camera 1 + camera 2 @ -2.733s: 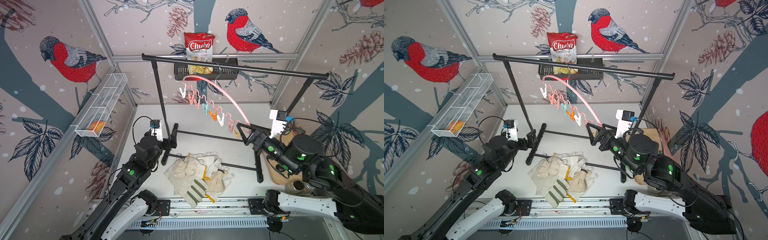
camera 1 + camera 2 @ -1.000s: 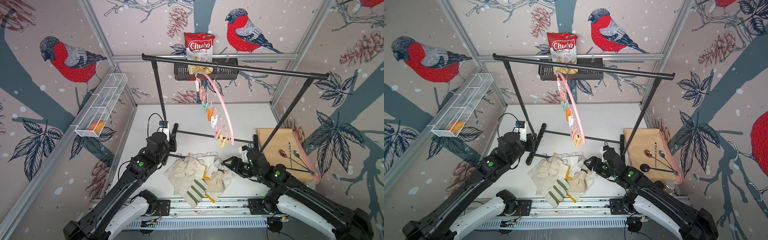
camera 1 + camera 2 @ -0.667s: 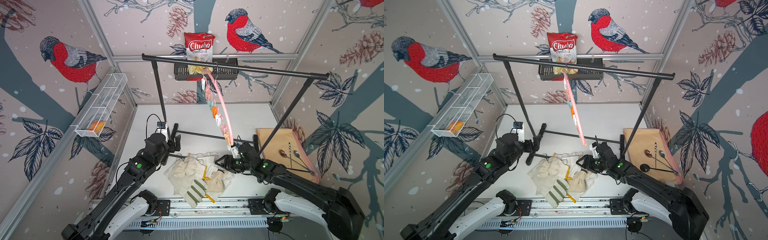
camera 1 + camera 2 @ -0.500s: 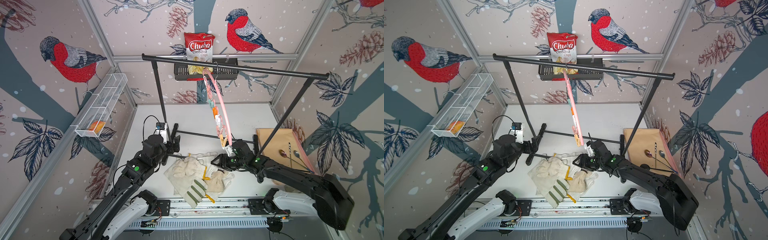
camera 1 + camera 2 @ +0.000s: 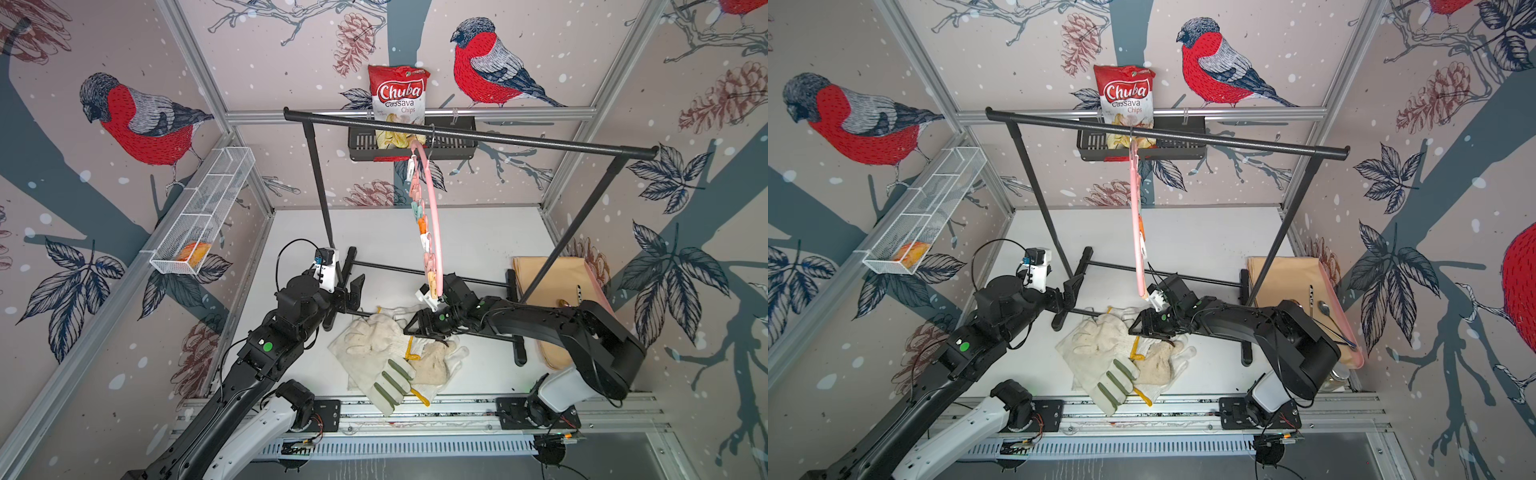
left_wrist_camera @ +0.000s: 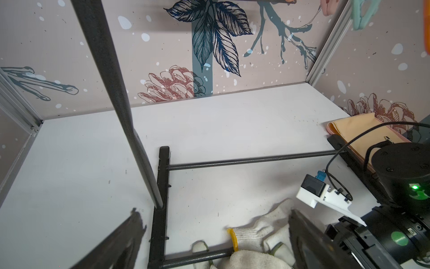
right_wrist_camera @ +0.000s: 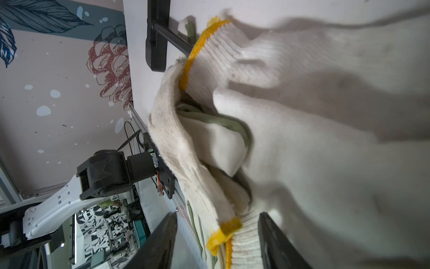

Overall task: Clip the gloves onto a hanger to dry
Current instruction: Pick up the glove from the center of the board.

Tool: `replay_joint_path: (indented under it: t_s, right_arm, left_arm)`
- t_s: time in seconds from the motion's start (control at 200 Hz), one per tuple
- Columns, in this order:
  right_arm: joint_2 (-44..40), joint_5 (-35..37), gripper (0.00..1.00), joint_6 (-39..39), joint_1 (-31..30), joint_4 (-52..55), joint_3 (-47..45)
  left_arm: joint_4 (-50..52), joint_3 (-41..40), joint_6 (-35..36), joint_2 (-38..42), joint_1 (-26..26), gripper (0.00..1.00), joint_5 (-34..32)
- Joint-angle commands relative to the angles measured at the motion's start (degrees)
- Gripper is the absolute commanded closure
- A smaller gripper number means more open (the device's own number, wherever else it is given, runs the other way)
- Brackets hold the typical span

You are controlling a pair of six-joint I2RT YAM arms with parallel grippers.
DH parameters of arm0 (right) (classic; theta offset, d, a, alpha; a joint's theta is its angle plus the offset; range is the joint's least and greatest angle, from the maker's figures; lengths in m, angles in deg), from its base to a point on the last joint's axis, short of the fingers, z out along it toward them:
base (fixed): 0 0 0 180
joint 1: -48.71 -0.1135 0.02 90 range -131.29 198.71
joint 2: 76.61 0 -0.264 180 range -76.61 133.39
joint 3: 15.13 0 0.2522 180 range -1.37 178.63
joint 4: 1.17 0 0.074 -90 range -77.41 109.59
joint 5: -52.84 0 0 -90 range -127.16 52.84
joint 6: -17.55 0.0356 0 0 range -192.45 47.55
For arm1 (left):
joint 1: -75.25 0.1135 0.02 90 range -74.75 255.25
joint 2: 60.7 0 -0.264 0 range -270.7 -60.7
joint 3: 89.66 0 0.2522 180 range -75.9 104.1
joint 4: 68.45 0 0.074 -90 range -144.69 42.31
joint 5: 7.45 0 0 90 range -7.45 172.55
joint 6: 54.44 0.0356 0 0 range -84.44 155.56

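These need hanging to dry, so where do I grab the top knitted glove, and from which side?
Probably the ribbed cuff at its yellow edge, from the right at a slant: it lies flat and uncovered on the pile, and lifting there should let the rest hang down.

Black garment rack (image 5: 540,141), Chuba chips bag (image 5: 399,99), wire basket (image 5: 208,199), tan cloth (image 5: 569,270)

The gloves (image 5: 386,353) lie piled on the table (image 5: 478,232) at the rack's (image 5: 498,139) base, the hanger (image 5: 434,216) hanging from its bar.
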Motion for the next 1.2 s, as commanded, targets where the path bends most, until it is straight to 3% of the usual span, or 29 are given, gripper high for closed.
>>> replay_joint_path:
  t_s: [0.0, 0.205, 0.38, 0.48, 0.74, 0.911, 1.191]
  right_arm:
    - [1.53, -1.56, 0.42, -2.31, -0.54, 0.22, 1.59]
    - [4.08, -2.04, 0.49, -2.57, -1.24, 0.22, 3.14]
    - [3.54, -1.83, 0.68, -2.99, -1.29, 1.94, 3.93]
    - [2.25, -0.17, 0.86, -2.57, -1.51, 5.71, 5.11]
    - [-4.39, 0.07, 0.96, 4.81, -0.84, 7.54, 5.02]
    - [-8.65, -3.89, 1.0, 14.44, 1.86, 1.39, 5.31]
    - [-12.64, -5.38, 1.0, 38.6, 7.47, -16.53, 4.68]
  left_arm:
    - [-2.37, 0.34, 0.92, 0.15, 0.02, 0.04, 0.89]
    - [-1.43, 0.95, 2.14, 0.15, 0.03, 0.04, 0.55]
    - [-0.78, 1.54, 2.99, 0.8, 0.03, 0.04, 0.29]
    - [-0.94, 1.61, 5.82, 1.47, -0.17, 0.08, 1.84]
    - [-2.97, 2.79, 15.96, 0.03, -2.89, 0.1, 1.15]
    - [-8.16, 0.24, 23.35, 1.3, -4.76, 0.12, 1.51]
    - [-19.84, -14.41, 37.59, 15.38, -5.6, 0.15, 4.0]
